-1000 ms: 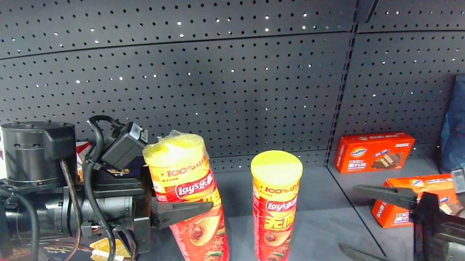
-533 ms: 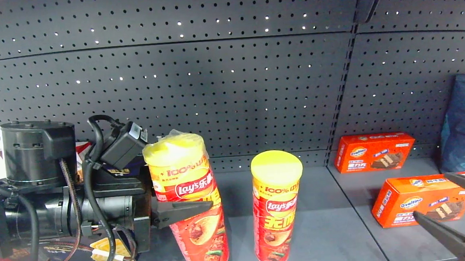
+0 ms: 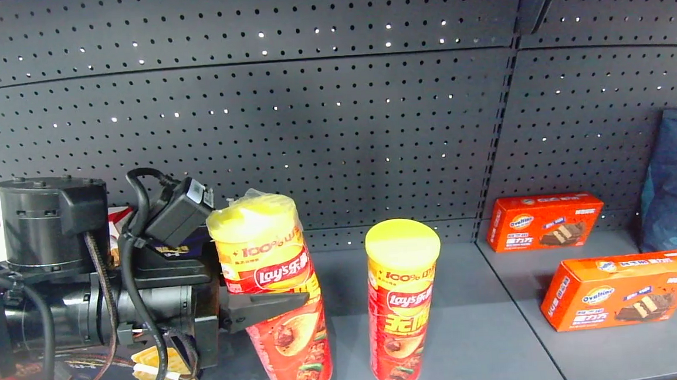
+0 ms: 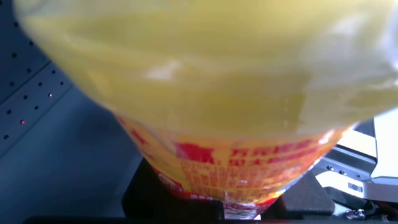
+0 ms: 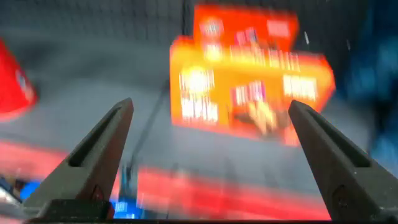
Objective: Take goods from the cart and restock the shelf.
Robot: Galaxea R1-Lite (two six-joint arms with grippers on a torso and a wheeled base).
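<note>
The left arm lies level, coming in from the left over the shelf [image 3: 470, 323], its left hand [image 3: 275, 304] clamped round a slightly tilted chip can [image 3: 269, 264] beside an upright second can [image 3: 404, 303]. In the right wrist view, the right hand [image 5: 211, 155] is spread wide and empty, facing the orange boxes [image 5: 249, 93].

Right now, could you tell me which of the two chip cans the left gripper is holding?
The leaning can nearer the robot's left, clamped in the left gripper; the other can stands upright and free beside it.
</note>
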